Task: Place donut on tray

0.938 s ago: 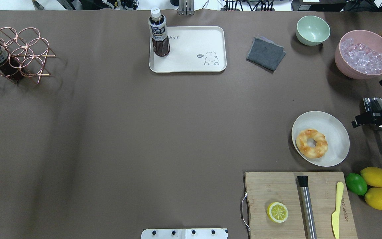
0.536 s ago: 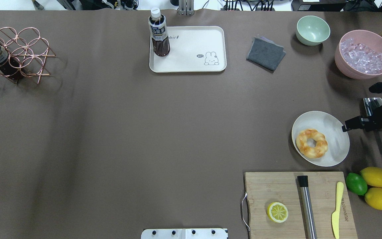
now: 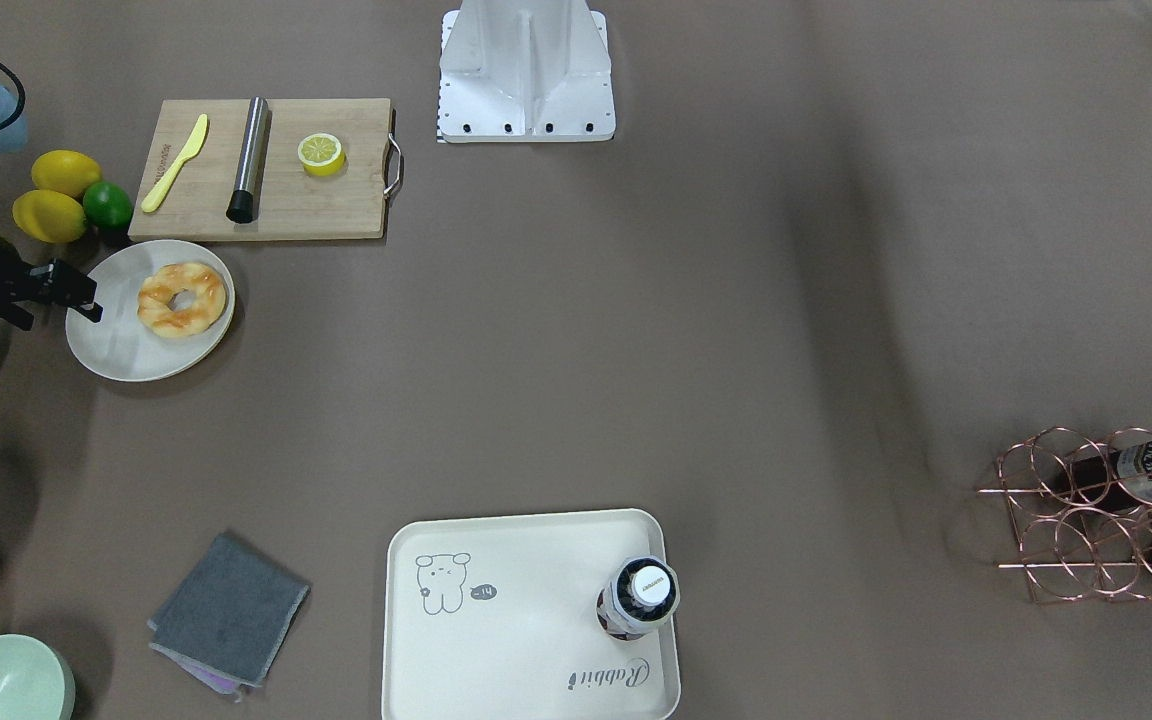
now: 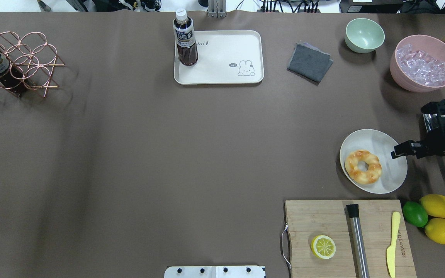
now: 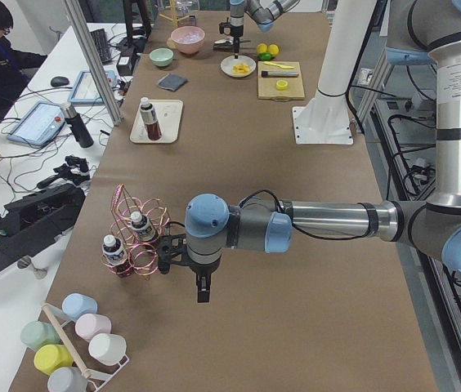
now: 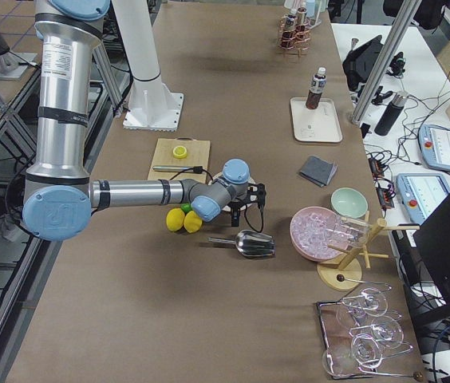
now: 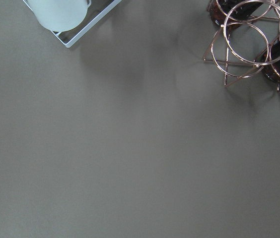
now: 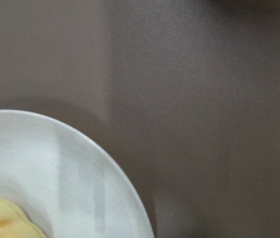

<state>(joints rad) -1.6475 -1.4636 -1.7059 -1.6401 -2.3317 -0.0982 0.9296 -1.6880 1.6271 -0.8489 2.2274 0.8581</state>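
The donut (image 4: 363, 166), golden-orange with pale patches, lies on a round off-white plate (image 4: 388, 146) at the right of the table. It also shows in the front view (image 3: 181, 298) and at the bottom left corner of the right wrist view (image 8: 1, 218). My right gripper (image 4: 396, 151) hovers over the plate's right rim, short of the donut, and its fingers look apart in the front view (image 3: 81, 298). The cream tray (image 4: 226, 58) with the drawing lies at the far middle. My left gripper (image 5: 202, 290) hangs beside the wire rack; I cannot tell if it is open.
A dark bottle (image 4: 185, 38) stands on the tray's left corner. A cutting board (image 4: 323, 220) with a lemon half (image 4: 323, 246), a steel bar and a yellow knife lies near the plate. Lemons and a lime (image 4: 415, 213), a metal scoop (image 6: 245, 242), a pink ice bowl (image 4: 423, 65), a green bowl and a grey cloth (image 4: 309, 62) stand around.
My right gripper has moved left from beside the scoop and now sits over the plate's right rim. The donut, plate and tray have not moved.
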